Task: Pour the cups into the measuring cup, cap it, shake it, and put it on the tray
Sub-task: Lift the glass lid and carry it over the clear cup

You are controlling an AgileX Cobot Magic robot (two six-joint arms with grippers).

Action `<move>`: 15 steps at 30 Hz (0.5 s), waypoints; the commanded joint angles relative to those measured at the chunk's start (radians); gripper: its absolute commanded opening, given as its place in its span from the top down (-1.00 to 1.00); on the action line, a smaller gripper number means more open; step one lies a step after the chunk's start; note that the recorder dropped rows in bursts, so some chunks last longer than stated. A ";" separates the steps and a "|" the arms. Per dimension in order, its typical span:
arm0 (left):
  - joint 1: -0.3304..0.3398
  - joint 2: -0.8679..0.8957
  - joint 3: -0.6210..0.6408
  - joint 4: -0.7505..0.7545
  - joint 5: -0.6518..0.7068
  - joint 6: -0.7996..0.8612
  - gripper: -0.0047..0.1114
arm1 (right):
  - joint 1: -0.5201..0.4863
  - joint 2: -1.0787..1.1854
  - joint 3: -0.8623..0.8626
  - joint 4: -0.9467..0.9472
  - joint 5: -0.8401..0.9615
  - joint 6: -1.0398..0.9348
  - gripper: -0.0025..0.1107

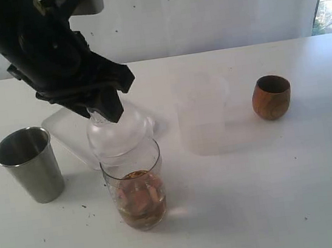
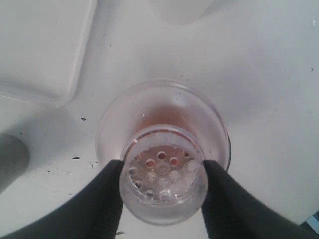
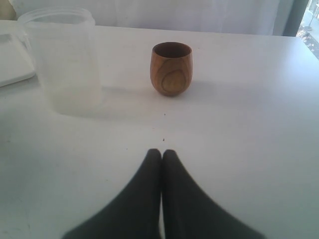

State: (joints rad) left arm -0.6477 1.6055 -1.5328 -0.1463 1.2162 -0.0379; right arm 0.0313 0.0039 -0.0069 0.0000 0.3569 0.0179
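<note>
- Lid [image 2: 163, 189], clear and domed with a perforated top, is clamped between the two fingers [image 2: 107, 199] of my left gripper [image 2: 162, 172], directly above the measuring cup [image 1: 135, 189].
- The measuring cup stands upright on the table [image 1: 273, 195] with brownish contents in its lower half. I cannot tell whether the lid touches its rim.
- The tray [image 1: 62, 126] lies just behind it, partly under my arm.
- The steel tumbler [image 1: 30, 165] stands upright at the left and the wooden cup [image 1: 271, 97] well off to the right, with a frosted cup [image 1: 205, 116] between.
- My right gripper [image 3: 162, 155] is pressed closed on nothing, low over the table and facing the wooden cup.
</note>
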 commanded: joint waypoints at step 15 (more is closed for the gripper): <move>-0.004 -0.016 -0.005 0.006 0.005 0.038 0.92 | -0.003 -0.004 0.007 0.000 -0.007 0.004 0.96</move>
State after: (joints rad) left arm -0.6477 1.6055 -1.5328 -0.1451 1.2202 -0.0146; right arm 0.0313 0.0039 -0.0069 0.0000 0.3569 0.0179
